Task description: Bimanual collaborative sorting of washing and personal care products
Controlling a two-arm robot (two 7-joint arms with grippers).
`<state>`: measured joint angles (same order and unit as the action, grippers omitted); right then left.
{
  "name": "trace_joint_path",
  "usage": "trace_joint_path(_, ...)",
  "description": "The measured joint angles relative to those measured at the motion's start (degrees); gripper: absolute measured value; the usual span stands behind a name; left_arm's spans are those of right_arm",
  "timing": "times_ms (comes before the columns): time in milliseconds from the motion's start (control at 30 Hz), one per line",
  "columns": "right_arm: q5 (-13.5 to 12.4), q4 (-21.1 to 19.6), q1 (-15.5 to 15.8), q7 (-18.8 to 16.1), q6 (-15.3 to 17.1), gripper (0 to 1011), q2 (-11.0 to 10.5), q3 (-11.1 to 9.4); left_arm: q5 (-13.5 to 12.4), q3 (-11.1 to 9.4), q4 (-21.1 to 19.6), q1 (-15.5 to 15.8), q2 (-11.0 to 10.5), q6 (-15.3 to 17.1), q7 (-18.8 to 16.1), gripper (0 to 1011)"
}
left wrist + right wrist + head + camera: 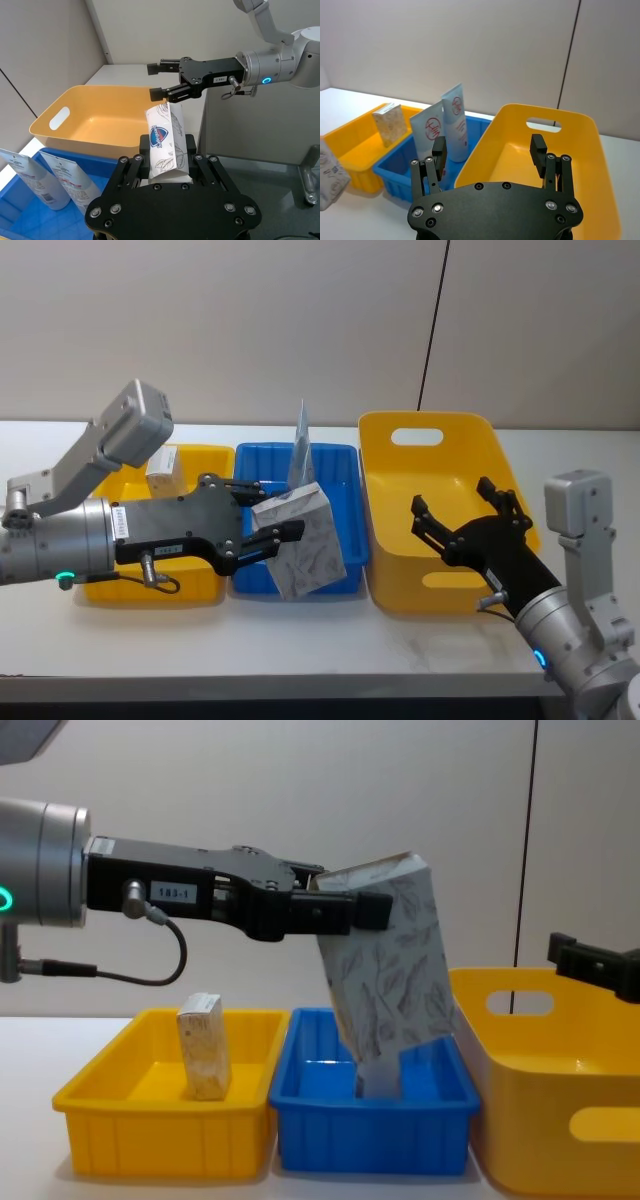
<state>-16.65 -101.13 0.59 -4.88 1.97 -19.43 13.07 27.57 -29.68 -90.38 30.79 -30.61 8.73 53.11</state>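
My left gripper (pixel 272 510) is shut on the grey-beige marbled-print pack (pixel 305 545) and holds it tilted above the blue bin (pixel 340 465). In the left wrist view the pack (pixel 167 137) stands between the fingers (pixel 137 165). Pale blue pouches (pixel 432 132) stand upright in the blue bin. A smaller beige block pack (pixel 203 1045) stands in the small yellow bin (pixel 150 1120). My right gripper (pixel 465 510) hangs open over the large yellow bin (pixel 400 585), with nothing between its fingers (pixel 538 150).
The three bins sit side by side on the white table (pixel 330 640), the large yellow bin (pixel 560 1120) to the right. A wall rises close behind. Bare table lies in front of the bins.
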Motion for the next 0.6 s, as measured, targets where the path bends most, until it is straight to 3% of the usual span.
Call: trace_joint_path(600, -3.2, 1.4, -2.8, -10.8, -0.2, 1003, -3.7, 0.9, 0.0, -0.1, 0.1, 0.1, 0.0, 0.0, 0.0, 351)
